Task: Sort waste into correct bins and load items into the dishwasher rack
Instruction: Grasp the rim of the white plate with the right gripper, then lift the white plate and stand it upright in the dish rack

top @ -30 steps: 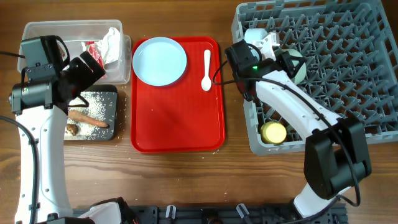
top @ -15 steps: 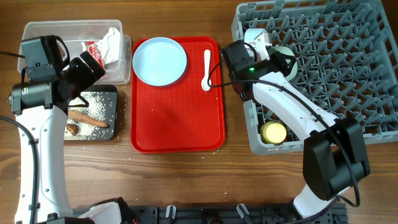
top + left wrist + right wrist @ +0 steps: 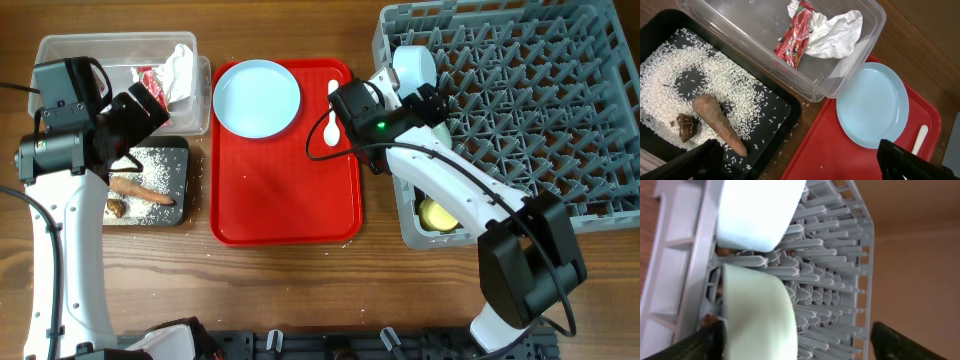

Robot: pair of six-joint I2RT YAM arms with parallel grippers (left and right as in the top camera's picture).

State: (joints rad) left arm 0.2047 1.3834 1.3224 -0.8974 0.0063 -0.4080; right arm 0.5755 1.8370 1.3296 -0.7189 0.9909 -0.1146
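Note:
My right gripper [image 3: 432, 105] hangs open over the middle of the left side of the grey dishwasher rack [image 3: 540, 100]. In the right wrist view the pale green bowl [image 3: 760, 315] stands on edge among the pegs, close to the left finger, with the white bowl [image 3: 760, 210] just beyond it. The yellow cup [image 3: 437, 213] sits in the rack's front-left corner. The pale plate [image 3: 257, 96] and white spoon [image 3: 333, 110] lie on the red tray [image 3: 285, 190]. My left gripper [image 3: 150, 105] is open and empty above the bins.
The clear tub [image 3: 740, 30] holds the red wrapper [image 3: 795, 35] and white tissue [image 3: 835, 35]. The black tray [image 3: 775, 110] holds rice grains [image 3: 670, 65], the carrot piece [image 3: 717, 122] and the brown lump [image 3: 685, 127]. A few grains lie on the wooden table.
My right gripper has opened and let go of the pale green bowl in the rack, and the arm has drawn back to the left. The left arm has not moved.

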